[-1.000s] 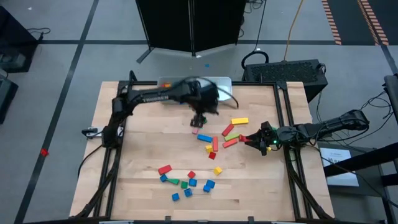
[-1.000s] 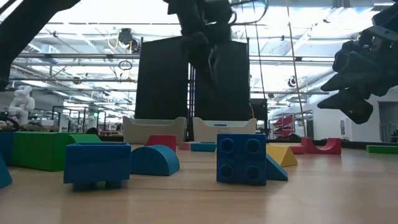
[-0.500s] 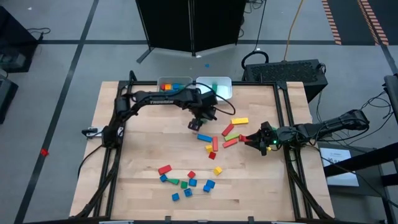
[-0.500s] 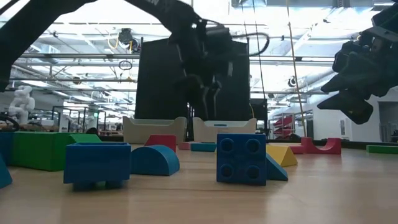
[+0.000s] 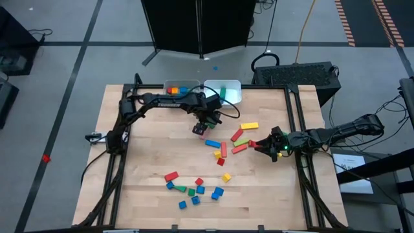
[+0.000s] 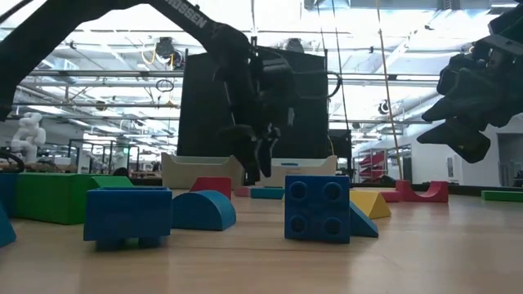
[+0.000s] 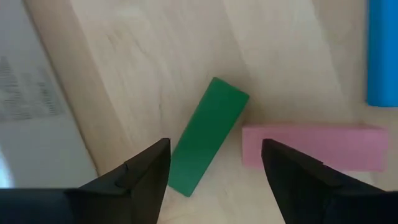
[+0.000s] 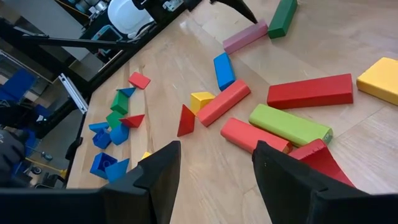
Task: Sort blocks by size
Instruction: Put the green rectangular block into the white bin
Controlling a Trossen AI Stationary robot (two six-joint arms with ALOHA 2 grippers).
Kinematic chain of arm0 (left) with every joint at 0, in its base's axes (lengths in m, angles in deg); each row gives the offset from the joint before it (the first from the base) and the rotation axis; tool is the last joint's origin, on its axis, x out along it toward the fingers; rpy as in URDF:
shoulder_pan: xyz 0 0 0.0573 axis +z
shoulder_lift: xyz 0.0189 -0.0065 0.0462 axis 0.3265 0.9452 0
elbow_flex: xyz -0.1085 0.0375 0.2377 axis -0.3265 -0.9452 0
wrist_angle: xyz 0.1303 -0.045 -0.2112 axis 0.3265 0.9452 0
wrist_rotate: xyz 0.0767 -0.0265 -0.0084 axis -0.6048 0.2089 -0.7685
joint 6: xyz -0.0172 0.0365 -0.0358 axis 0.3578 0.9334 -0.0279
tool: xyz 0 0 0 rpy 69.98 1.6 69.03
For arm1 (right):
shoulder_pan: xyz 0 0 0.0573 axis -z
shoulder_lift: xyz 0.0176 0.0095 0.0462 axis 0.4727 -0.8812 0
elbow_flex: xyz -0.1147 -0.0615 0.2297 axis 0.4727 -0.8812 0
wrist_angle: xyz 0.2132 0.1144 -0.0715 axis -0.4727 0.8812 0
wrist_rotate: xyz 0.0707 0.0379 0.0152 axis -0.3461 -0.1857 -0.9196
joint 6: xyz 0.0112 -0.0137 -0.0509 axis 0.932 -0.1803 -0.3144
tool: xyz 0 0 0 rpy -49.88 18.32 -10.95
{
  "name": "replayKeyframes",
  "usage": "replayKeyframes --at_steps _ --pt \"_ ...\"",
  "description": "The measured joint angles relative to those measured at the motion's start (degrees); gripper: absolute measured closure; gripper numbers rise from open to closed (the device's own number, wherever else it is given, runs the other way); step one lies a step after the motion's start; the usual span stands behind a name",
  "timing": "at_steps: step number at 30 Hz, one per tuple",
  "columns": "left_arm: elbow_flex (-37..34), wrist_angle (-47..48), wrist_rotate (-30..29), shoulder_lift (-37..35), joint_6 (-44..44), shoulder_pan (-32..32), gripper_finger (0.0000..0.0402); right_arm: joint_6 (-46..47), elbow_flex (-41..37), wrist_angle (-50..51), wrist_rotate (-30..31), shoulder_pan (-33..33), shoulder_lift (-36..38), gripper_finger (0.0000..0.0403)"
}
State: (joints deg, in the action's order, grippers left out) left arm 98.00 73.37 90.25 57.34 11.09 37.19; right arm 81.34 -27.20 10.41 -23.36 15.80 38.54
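My left gripper (image 5: 201, 127) is open and hangs just above the table's far middle, in front of the two bins. In the left wrist view its fingertips (image 7: 214, 180) stand on either side of the near end of a green bar (image 7: 208, 144) lying flat on the wood, without touching it. A pink bar (image 7: 311, 146) lies beside the green bar and a blue bar (image 7: 382, 50) farther off. My right gripper (image 5: 262, 145) is open and empty at the table's right, facing a cluster of red, green, yellow and blue blocks (image 8: 292, 124).
Two pale bins (image 5: 182, 88) (image 5: 224, 90) holding a few blocks stand at the far edge behind my left gripper. Another group of small blue, red and green blocks (image 5: 194, 189) lies toward the near edge. Bare wood lies at the table's left (image 5: 139, 162).
My left gripper has come down from high above the table in front of the bins to just over the green and pink bars. My right arm has kept still.
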Motion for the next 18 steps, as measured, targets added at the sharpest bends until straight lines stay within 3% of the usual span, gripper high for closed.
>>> replayKeyframes --at_steps 11,18 --pt "0.3 0.1 3.5 2.8 -1.2 -0.4 0.0200 1.4 0.0 0.0 0.0 0.0 -0.2 0.0209" --pt "0.2 1.4 14.3 3.3 -8.9 -2.4 0.0248 1.9 0.0 0.0 0.0 0.0 -0.2 0.0209"
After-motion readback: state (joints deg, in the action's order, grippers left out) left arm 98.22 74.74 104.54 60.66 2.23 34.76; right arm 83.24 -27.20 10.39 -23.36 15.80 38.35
